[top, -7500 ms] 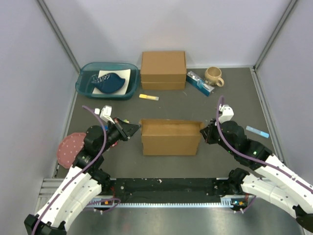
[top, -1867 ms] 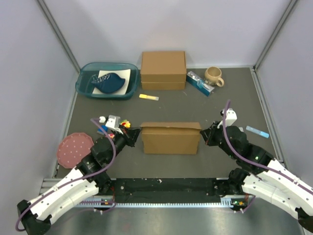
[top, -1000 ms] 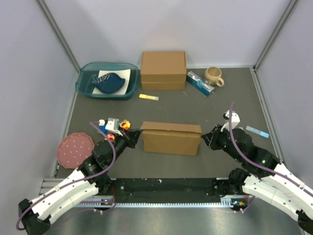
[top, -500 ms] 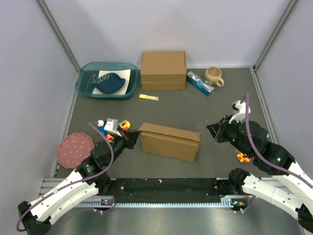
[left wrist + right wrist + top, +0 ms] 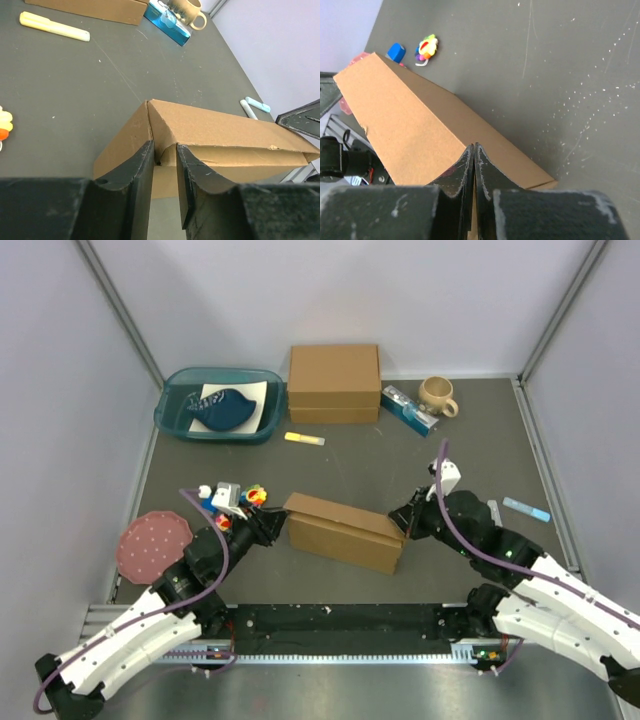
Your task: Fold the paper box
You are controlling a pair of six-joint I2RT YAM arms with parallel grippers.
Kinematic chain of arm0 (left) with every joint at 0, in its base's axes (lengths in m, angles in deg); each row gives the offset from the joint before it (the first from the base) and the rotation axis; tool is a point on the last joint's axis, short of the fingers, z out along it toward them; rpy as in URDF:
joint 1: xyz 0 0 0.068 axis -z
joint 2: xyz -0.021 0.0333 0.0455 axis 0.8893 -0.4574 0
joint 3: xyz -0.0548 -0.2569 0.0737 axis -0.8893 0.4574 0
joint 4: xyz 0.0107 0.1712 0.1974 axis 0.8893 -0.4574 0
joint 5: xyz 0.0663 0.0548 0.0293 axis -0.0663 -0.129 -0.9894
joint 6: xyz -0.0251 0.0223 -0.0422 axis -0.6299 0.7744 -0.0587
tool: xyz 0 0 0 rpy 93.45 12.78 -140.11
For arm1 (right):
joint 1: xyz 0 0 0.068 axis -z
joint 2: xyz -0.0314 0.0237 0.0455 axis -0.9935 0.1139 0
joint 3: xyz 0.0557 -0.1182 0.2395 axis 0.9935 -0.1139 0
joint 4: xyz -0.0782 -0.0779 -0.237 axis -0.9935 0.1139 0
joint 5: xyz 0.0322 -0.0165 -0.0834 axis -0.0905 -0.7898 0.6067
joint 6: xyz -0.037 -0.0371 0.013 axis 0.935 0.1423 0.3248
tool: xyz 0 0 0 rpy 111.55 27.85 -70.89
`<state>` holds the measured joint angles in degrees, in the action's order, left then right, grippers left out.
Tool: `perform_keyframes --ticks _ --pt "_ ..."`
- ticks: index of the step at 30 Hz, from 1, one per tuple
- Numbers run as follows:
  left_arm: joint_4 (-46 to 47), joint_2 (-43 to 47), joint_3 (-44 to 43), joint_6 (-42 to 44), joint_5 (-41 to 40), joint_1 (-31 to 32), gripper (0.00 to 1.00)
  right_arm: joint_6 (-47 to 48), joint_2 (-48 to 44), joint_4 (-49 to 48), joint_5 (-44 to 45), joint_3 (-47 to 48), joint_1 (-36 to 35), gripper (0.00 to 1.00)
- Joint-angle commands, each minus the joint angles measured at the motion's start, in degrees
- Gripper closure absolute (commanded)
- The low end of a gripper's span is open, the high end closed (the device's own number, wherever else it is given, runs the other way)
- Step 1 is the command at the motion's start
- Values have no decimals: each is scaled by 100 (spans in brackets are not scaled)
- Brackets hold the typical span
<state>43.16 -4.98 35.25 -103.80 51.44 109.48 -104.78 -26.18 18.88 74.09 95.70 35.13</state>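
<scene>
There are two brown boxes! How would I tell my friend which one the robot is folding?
Look at the dark table. Near its front edge, the paper box stands slanted between the left claw and the right claw. It is the tall, narrow one with a gaping lid flap, not the thicker cardboard box at the back by the wall.

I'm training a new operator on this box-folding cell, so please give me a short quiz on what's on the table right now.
1. True or false: the mug stands to the right of the bigger cardboard box.
2. The colourful toy lies closest to: A the left gripper, B the mug, C the bigger cardboard box.
3. What yellow thing lies between the bigger cardboard box and the paper box?
Key: 1 true; 2 A; 3 a marker.
</scene>
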Motion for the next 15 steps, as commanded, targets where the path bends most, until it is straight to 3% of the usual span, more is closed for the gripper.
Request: perform_keyframes --ticks 1,9,15 --pt "-1072 -17 -135 128 -184 -3 67 -206 0 2 -232 -506 -53 100" --pt "-1407 45 -549 180 -554 6 64 -189 -9 -33 -56 -568 -53 100" --pt "-1450 -192 -707 251 -624 6 64 -75 87 19 251 -94 -44 100"
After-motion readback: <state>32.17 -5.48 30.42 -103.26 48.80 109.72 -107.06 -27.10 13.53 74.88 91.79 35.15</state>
